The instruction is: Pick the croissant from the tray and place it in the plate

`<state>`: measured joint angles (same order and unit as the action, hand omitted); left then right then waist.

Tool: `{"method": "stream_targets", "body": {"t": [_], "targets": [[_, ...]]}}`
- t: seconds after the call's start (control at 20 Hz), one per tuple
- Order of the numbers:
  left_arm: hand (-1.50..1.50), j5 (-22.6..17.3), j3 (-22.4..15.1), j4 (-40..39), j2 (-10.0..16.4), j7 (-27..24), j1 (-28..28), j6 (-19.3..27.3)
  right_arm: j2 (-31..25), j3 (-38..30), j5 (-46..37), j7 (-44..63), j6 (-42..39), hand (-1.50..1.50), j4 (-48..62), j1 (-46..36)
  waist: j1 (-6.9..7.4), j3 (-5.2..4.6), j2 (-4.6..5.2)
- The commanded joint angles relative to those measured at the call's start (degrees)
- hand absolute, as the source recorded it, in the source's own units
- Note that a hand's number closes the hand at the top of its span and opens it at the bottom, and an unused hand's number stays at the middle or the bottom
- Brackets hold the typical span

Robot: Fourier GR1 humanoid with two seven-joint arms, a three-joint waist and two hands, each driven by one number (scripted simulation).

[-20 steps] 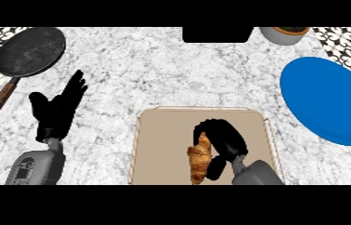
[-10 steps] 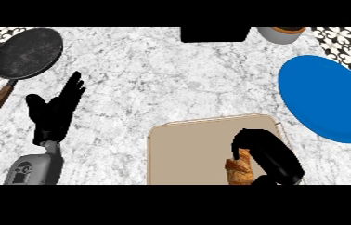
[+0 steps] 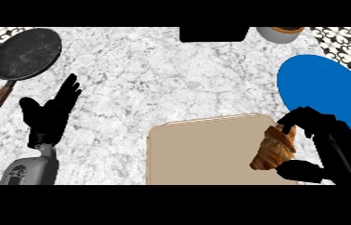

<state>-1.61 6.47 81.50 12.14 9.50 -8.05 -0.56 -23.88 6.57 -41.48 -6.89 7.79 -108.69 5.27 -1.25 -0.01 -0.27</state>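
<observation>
Croissant point(image 3: 274, 147) held by right hand point(image 3: 322, 140) (over tray point(image 3: 198, 154)).

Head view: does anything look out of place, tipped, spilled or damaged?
Nothing spilled or damaged. The tray sits slightly skewed. The right robot hand holds the croissant over the tray's right edge, beside the blue plate; the left robot hand rests open at left.

**A Marble Counter**

The counter point(image 3: 171, 70) is white and grey marble with wavy lines all over. A black frying pan point(image 3: 29, 52) sits at the far left. A flat black thing point(image 3: 214, 33) lies at the top edge. Near it stands a grey pot point(image 3: 280, 34), brown inside. Black-and-white patterned tiles point(image 3: 334, 37) show in the corner.
</observation>
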Motion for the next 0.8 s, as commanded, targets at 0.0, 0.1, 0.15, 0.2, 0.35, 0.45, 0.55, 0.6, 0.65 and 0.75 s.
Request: {"method": "stream_targets", "body": {"t": [0.0, 0.1, 0.15, 0.2, 0.35, 0.45, 0.55, 0.6, 0.65, 0.75], "targets": [[0.00, -0.37, -0.03, -0.34, 0.35, 0.32, -1.06, -1.23, 1.25, -7.31, 5.02, 2.07, 0.69, 1.50, -0.42, -0.81, 0.87, 0.01, 0.23], [0.00, 1.09, -1.20, 0.19, -0.79, 3.66, -3.84, 1.05, -0.34, -11.91, 11.32, 0.48, -2.28, 1.50, 3.57, -2.71, 0.87, 0.04, 0.26], [0.00, 0.19, -0.65, 1.21, -0.41, -0.92, 1.46, -1.07, -1.35, -13.57, 11.65, 5.46, -4.90, 1.50, -0.16, -3.92, 1.13, 0.00, 0.18], [0.00, 0.33, -1.49, 3.16, -1.28, 2.22, 1.03, -0.16, -1.43, -16.02, 13.06, 0.96, -3.09, 1.50, 6.23, -5.23, 1.34, 0.04, 0.23], [0.00, -0.20, 0.19, -0.93, -0.51, -0.91, -0.41, -1.37, -2.38, -19.89, 16.57, -1.31, -5.10, 1.50, 10.58, -5.55, 1.14, 0.02, 0.27], [0.00, 1.35, -0.43, -3.55, -0.69, 0.22, -4.37, -0.16, -2.94, -21.60, 16.64, -4.99, -3.42, 1.50, 22.07, -11.60, 1.36, 0.04, 0.44], [0.00, 0.34, -0.28, 0.32, 0.43, 2.66, -3.22, -1.38, -5.34, -24.01, 15.66, -10.45, -1.88, 1.50, 31.43, -14.37, 1.87, 0.08, 0.45], [0.00, 0.81, -0.50, -1.20, -0.57, -0.35, -1.36, -1.20, -5.07, -23.73, 15.65, -11.04, -1.81, 1.50, 36.10, -17.44, 2.03, 0.06, 0.50], [0.00, 0.50, -0.84, 2.74, -0.56, 2.94, -1.30, -0.80, -7.96, -26.60, 17.64, -13.27, -3.91, 1.50, 36.33, -15.71, 1.77, 0.07, 0.35], [0.00, 0.94, -1.58, 4.05, -1.64, 2.18, 0.50, -0.45, -8.54, -26.78, 16.83, -15.49, -3.23, 1.50, 43.29, -20.04, 2.01, 0.06, 0.36]]}}
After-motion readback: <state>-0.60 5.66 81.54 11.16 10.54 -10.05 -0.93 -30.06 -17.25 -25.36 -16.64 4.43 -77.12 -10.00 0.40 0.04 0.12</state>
